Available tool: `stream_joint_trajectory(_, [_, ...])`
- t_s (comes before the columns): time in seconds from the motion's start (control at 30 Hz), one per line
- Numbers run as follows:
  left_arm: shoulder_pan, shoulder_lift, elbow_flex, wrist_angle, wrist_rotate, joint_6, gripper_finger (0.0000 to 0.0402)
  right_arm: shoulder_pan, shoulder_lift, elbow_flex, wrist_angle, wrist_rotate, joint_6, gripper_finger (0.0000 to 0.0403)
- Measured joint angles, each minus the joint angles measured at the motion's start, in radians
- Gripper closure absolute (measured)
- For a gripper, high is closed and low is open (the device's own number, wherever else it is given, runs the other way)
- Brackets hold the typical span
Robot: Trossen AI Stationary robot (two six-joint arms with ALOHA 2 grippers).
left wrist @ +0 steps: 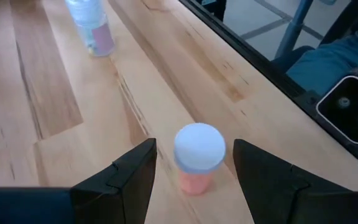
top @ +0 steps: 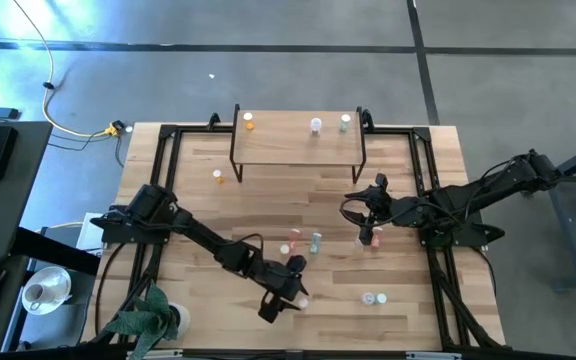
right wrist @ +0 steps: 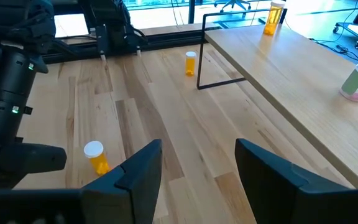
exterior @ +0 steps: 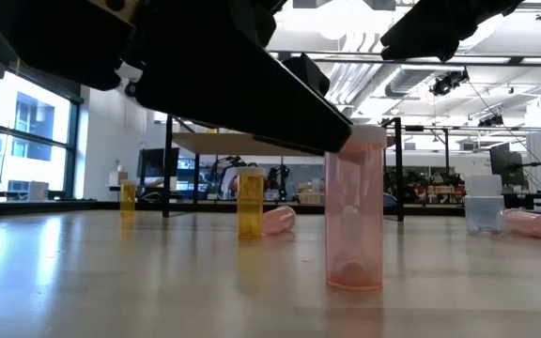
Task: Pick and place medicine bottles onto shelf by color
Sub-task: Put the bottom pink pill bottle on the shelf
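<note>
A pink-red medicine bottle [left wrist: 197, 163] with a white cap stands upright on the table, and shows in the low view as the pink-red bottle [exterior: 353, 212]. My left gripper [left wrist: 194, 147] is open at the near middle of the table as the left gripper [top: 294, 288]. Its fingers stand on either side of that bottle without touching it. My right gripper [right wrist: 199, 147] is open and holds nothing, raised over the table's right half as the right gripper [top: 369, 222]. The shelf [top: 298, 148] stands at the far middle with an orange bottle [top: 249, 122], a white one [top: 316, 125] and a green one [top: 345, 122] on it.
On the table, an orange bottle [top: 218, 177] stands near the shelf's left leg. A teal bottle [top: 315, 241] and a pink one [top: 296, 240] are at mid-table. More bottles [top: 373, 298] are at the near right. A pale bottle [left wrist: 94, 28] lies beyond my left fingers. A potted plant [top: 153, 318] is at the near left corner.
</note>
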Motion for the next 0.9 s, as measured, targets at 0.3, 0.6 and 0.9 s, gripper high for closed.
stream_joint_trajectory(0.3, [-0.002, 0.0, 0.0, 0.016, 0.0, -0.004, 0.02, 0.0, 0.0, 0.0, 0.0, 0.0, 0.0, 0.0208])
stream_joint_trajectory(0.6, [-0.002, 0.0, 0.0, 0.018, -0.008, -0.027, 0.02, 0.0, 0.0, 0.0, 0.0, 0.0, 0.0, 0.0208])
stream_joint_trajectory(0.9, [-0.002, 0.0, 0.0, 0.018, -0.011, -0.038, 0.02, 0.0, 0.0, 0.0, 0.0, 0.0, 0.0, 0.0208])
